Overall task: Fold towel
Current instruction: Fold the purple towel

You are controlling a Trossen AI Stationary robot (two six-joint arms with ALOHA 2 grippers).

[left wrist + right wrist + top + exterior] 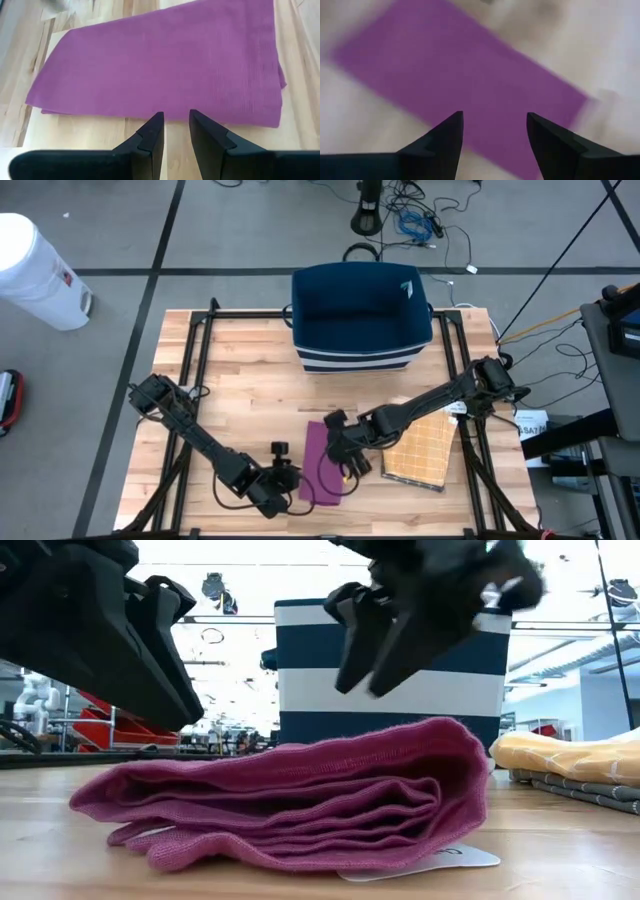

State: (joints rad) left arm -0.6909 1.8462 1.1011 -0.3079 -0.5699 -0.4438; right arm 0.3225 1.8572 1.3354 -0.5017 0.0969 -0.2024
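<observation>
Risk: folded magenta cloth towel (322, 467) springs open; right gripper (494, 132) spread empty above; left gripper (175, 131) slightly parted, empty, beside.

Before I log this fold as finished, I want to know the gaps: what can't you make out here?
- Towel layers: the low view shows only one stacked edge; the count is unclear.
- Towel's far end: in the high view the right gripper covers part of it.
- White tag under the towel: mostly hidden, text too small.
- Right wrist view: blurred, so towel edges are soft.
- Bin contents: dark inside.
</observation>
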